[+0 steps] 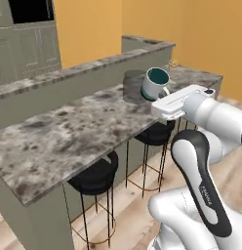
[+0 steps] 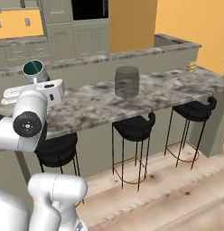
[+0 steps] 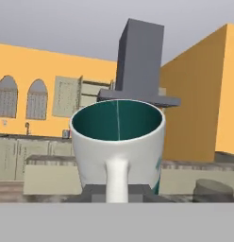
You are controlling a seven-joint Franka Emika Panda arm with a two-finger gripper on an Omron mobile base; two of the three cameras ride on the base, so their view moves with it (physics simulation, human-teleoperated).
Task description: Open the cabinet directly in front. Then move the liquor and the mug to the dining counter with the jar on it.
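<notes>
The white mug [image 1: 155, 82] with its teal inside hangs tilted just above the dining counter [image 1: 69, 132], close to the speckled top's near edge. My gripper [image 1: 162, 95] is shut on its loop handle. In the hand view the mug [image 3: 118, 137] faces me with the handle between my fingertips [image 3: 93, 193]. The grey glass jar [image 2: 127, 82] stands on the counter [image 2: 168, 88], to the right of the held mug [image 2: 35, 70] and my gripper [image 2: 40, 81]. In the left base view the jar [image 1: 132, 87] is half hidden behind the mug. The liquor is out of view. A grey-beige wall cabinet [image 3: 67, 97] shows far off.
Black stools [image 2: 134, 128] stand under the counter's near edge. A raised back ledge [image 1: 69, 78] runs behind the top. A small tan object [image 2: 191, 66] sits at the counter's far end. Orange walls and a grey range hood [image 3: 137, 66] lie beyond.
</notes>
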